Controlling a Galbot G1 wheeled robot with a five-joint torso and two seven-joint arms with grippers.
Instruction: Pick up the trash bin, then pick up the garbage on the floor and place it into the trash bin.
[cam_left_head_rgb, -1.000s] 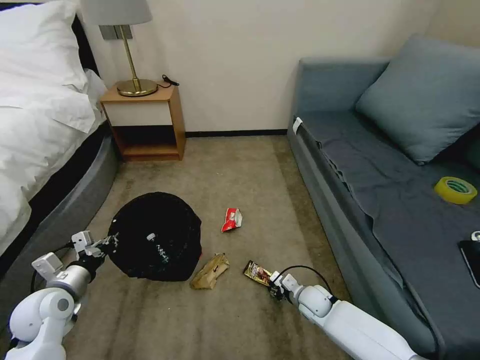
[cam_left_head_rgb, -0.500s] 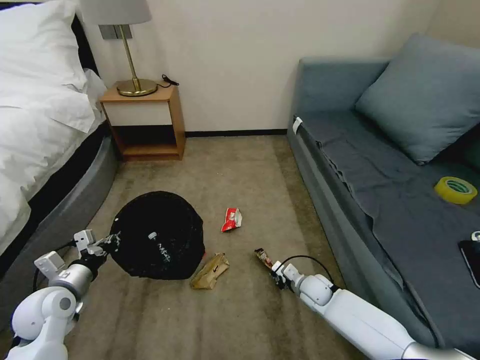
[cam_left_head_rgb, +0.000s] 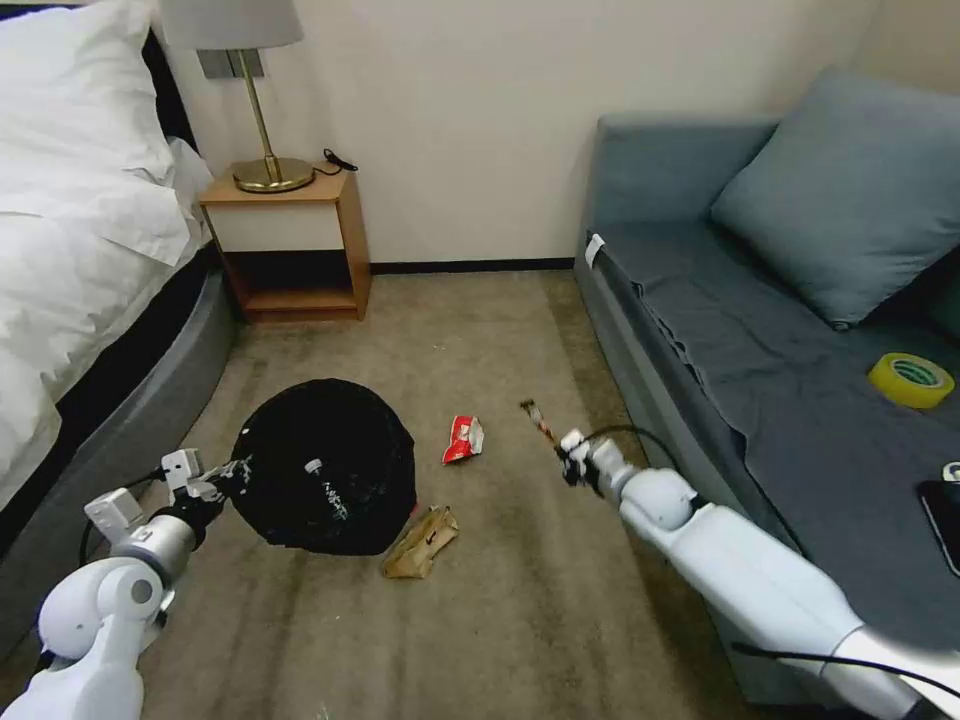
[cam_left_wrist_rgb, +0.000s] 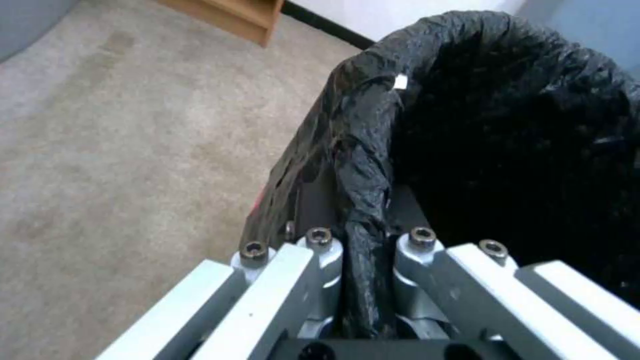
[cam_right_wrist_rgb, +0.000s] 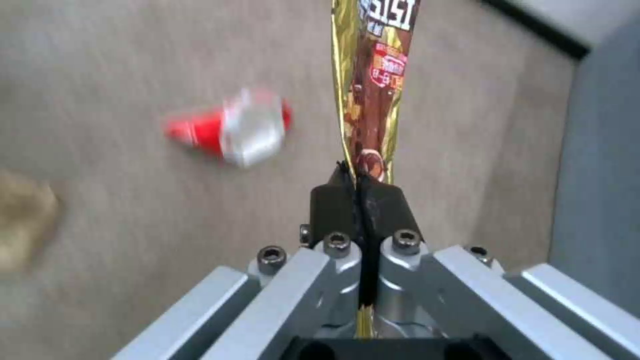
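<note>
Trash bin (cam_left_head_rgb: 325, 465): round, lined with crinkled black bag; held off the carpet at the robot's left, mouth open upward; a clear bottle (cam_left_head_rgb: 325, 490) lies inside.
Left gripper (cam_left_head_rgb: 222, 478): jaws pinched narrow on the bin's near rim, a fold of bag (cam_left_wrist_rgb: 363, 210) between them.
Right gripper (cam_left_head_rgb: 570, 462): raised above the floor beside the sofa (cam_left_head_rgb: 800, 400), jaws clamped tight on one end of the snack wrapper.
Snack wrapper (cam_left_head_rgb: 538, 420): gold-brown, long axis running straight out from the right gripper's tips, hanging clear of the carpet.
Key relation: bin mouth lies to the left of the wrapper, well apart; red-and-white packet (cam_left_head_rgb: 464, 439) sits on the floor between them.
Tan paper (cam_left_head_rgb: 420, 541): crumpled, on the carpet just beside the bin.
Judgement: two pieces remain on the floor; the right arm is the nearer to both.
</note>
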